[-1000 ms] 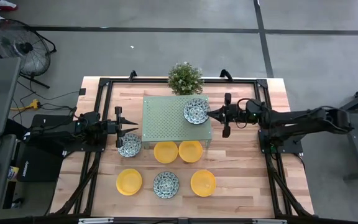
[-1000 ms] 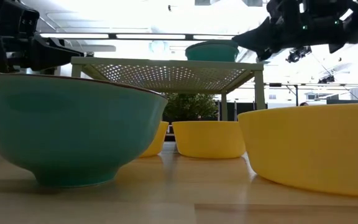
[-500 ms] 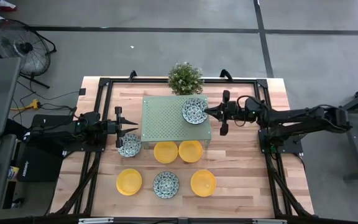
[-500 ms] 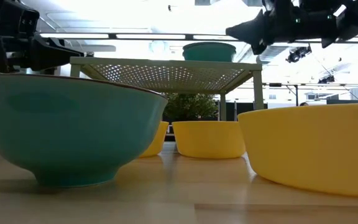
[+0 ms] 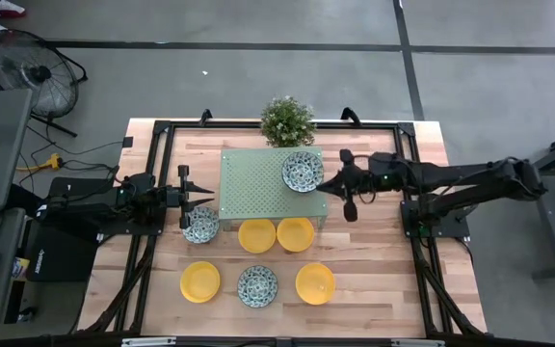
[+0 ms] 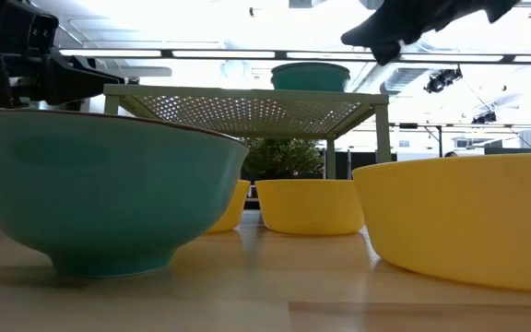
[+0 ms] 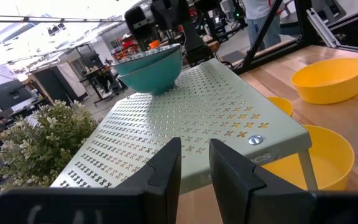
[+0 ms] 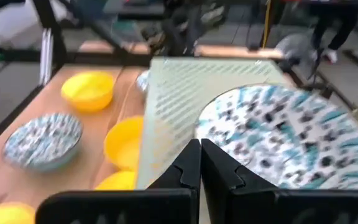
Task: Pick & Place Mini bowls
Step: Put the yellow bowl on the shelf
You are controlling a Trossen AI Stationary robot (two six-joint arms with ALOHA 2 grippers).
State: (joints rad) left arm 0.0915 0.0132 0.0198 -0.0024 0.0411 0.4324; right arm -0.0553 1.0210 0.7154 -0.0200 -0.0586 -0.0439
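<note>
A patterned mini bowl (image 5: 303, 173) sits upright, mouth up, on the perforated green shelf (image 5: 258, 188), apparently empty. The right gripper (image 5: 323, 186), clenched on nothing, is just beside it. The left gripper (image 5: 208, 200), fingers slightly parted, hovers over another patterned bowl (image 5: 200, 226).

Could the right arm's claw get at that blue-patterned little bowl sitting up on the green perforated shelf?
Probably yes. The right claw hangs shut just beside the patterned white bowl at the green perforated metal shelf's near edge, with nothing between them. It would have to open first.
</note>
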